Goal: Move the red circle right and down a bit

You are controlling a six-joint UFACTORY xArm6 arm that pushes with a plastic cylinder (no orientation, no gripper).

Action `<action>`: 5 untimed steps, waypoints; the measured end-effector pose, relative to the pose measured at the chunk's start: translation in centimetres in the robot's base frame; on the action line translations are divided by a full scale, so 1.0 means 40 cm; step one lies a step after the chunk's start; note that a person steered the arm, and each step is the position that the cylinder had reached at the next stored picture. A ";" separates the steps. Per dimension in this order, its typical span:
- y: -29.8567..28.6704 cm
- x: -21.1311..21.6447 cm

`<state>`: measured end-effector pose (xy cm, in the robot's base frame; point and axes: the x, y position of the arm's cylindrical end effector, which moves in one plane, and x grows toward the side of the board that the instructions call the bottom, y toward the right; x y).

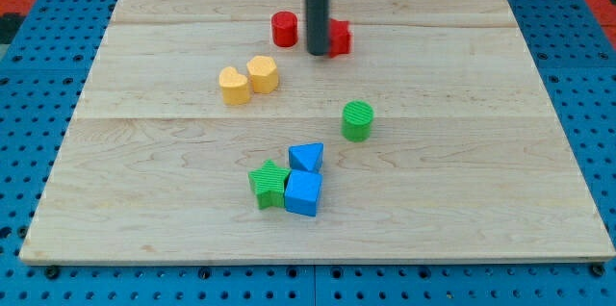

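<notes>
The red circle (284,29), a short red cylinder, stands near the view's top centre of the wooden board (481,152). My tip (318,52) sits just to its right and slightly lower, a small gap apart. A second red block (339,38), shape unclear, lies right behind the rod on its right side, partly hidden by it.
A yellow heart (234,86) and a yellow hexagon (263,74) touch each other left of centre. A green cylinder (357,120) stands right of centre. A green star (269,184), a blue triangle (307,158) and a blue cube (302,193) cluster near the view's bottom.
</notes>
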<state>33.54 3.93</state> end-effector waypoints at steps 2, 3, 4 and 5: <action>0.032 -0.119; 0.101 -0.081; -0.126 -0.084; -0.200 0.005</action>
<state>33.72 -4.05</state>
